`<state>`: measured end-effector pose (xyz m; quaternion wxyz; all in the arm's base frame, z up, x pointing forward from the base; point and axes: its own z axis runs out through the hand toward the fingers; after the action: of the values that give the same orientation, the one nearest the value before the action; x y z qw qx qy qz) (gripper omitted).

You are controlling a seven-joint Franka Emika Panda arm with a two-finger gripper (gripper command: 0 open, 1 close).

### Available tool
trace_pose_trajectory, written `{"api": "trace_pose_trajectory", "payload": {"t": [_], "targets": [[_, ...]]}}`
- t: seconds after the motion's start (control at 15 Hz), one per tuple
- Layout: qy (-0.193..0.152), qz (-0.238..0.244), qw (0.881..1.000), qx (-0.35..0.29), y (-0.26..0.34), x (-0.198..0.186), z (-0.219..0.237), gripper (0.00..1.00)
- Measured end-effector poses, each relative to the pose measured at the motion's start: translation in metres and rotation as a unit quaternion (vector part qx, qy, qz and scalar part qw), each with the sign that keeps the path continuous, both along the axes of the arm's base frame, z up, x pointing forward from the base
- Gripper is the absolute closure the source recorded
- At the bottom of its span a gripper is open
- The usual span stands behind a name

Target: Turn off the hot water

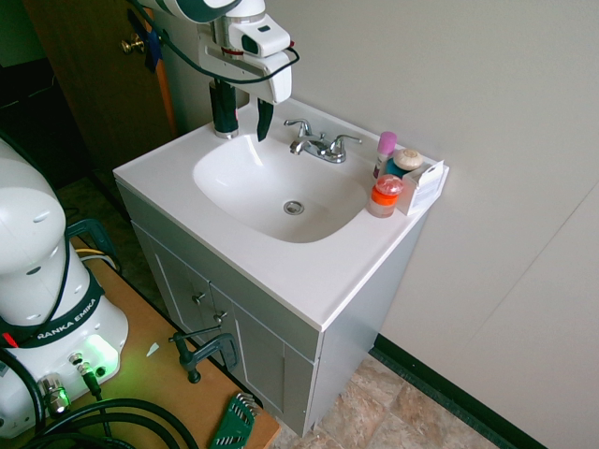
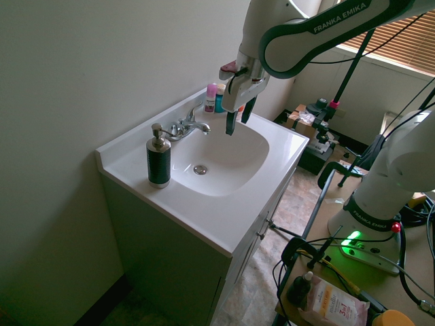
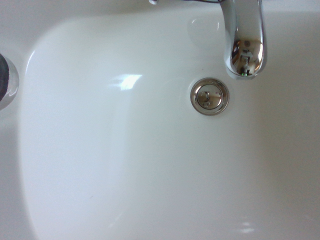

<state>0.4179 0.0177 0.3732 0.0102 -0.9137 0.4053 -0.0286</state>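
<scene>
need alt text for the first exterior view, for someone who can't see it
A robot claw hangs over the far left of a white sink, beside a dark soap pump. The chrome tap has two levers and no visible stream; toiletries stand to its right.

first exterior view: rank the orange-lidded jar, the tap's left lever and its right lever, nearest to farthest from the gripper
1. left lever, on the tap's side nearer the gripper
2. right lever, past the spout
3. orange-lidded jar, farthest, on the counter right of the basin
</scene>
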Motion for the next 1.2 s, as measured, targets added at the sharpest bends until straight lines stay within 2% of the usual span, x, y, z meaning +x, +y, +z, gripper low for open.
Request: {"api": "trace_pose_trajectory", "payload": {"t": [0.27,0.4,0.8,1.2], "targets": [[-0.006,0.003,1.0,-0.014,0.001,0.004,0.001,0.0],[-0.034,-0.008,0.998,-0.044,0.006,0.026,0.002,0.0],[-0.068,-0.036,0.99,-0.12,0.019,0.114,-0.033,0.0],[-0.077,-0.031,0.986,-0.142,0.025,0.149,-0.06,0.0]]}}
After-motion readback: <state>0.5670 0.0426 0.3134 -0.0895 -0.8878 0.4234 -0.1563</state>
